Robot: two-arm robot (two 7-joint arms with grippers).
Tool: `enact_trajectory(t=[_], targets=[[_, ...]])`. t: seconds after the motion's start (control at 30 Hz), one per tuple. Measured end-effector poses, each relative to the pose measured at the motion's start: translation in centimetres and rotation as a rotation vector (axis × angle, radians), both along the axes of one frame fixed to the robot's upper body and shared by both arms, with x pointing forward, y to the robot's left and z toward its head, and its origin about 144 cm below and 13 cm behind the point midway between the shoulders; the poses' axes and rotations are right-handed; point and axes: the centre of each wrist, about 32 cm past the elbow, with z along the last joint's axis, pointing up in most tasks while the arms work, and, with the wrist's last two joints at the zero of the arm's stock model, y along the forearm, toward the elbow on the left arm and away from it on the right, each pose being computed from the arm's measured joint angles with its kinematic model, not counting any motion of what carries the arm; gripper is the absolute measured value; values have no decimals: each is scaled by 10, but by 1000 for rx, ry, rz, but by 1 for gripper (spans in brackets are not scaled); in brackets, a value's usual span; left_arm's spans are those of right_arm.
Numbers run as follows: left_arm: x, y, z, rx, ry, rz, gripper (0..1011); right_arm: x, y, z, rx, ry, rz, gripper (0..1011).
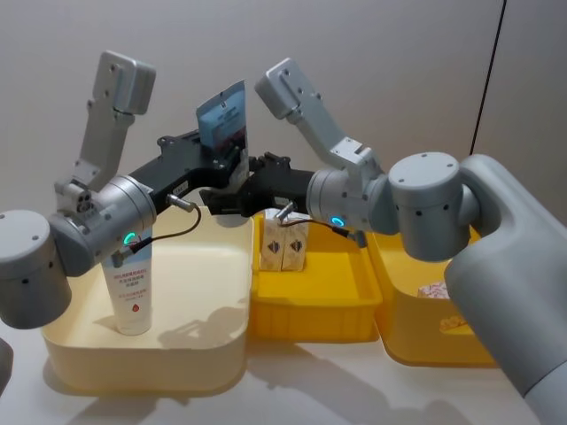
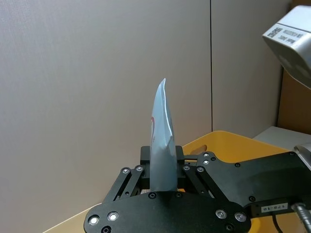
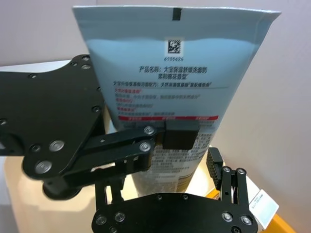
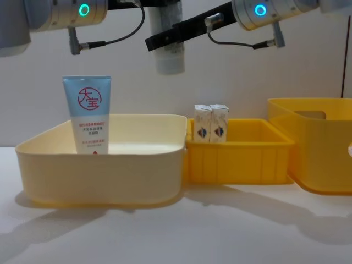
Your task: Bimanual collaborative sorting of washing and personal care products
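A pale blue squeeze tube (image 1: 221,115) hangs upright in the air above the bins, flat end up. My left gripper (image 1: 226,159) is shut on its middle; the left wrist view shows the tube (image 2: 162,131) edge-on between the clamped fingers (image 2: 141,167). My right gripper (image 1: 252,181) comes in from the other side and is open, its fingers (image 3: 215,165) standing beside the tube's lower part (image 3: 175,73) with a small gap. A second tube (image 4: 88,115) with a red circle logo stands in the cream bin (image 4: 99,176). Two small white cartons (image 4: 212,124) stand in the middle yellow tray (image 4: 242,159).
A deeper yellow bin (image 4: 319,154) stands at the right, with some items (image 1: 434,290) lying in it. The three containers sit side by side on a white table. A plain wall lies behind.
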Motion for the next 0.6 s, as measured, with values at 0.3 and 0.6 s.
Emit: enact_trajectory(t=[0.3,0.6], targets=[[0,-1,0,-3,0,0,267,3,2,1,-3,-13,-13,841],[0,-1,-1,-4,0,1,267,4,3,2,-4,-21,-23,704]])
